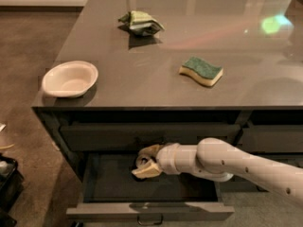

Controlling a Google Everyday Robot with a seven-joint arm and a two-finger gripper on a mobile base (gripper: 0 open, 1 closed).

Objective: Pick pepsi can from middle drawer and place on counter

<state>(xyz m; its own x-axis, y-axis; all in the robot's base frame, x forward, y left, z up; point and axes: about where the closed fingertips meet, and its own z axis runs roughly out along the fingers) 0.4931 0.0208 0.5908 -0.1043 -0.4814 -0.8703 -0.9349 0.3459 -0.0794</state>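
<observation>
The middle drawer (106, 181) is pulled open under the counter (142, 86); its flat grey front (189, 212) has a small loop handle. My white arm reaches from the right into the drawer. My gripper (143, 161) is inside it, near the back middle, well above the drawer floor. Its tan fingers (146, 172) close around a small dark thing with a greyish round top, the pepsi can (141, 160); most of the can is hidden by the fingers and shadow.
On the counter stand a white bowl (70, 78) at the front left, a green and yellow sponge (201, 71) at the right middle and a crumpled green bag (140, 22) at the back. A shut drawer (94, 134) lies above the open one. Brown carpet lies to the left.
</observation>
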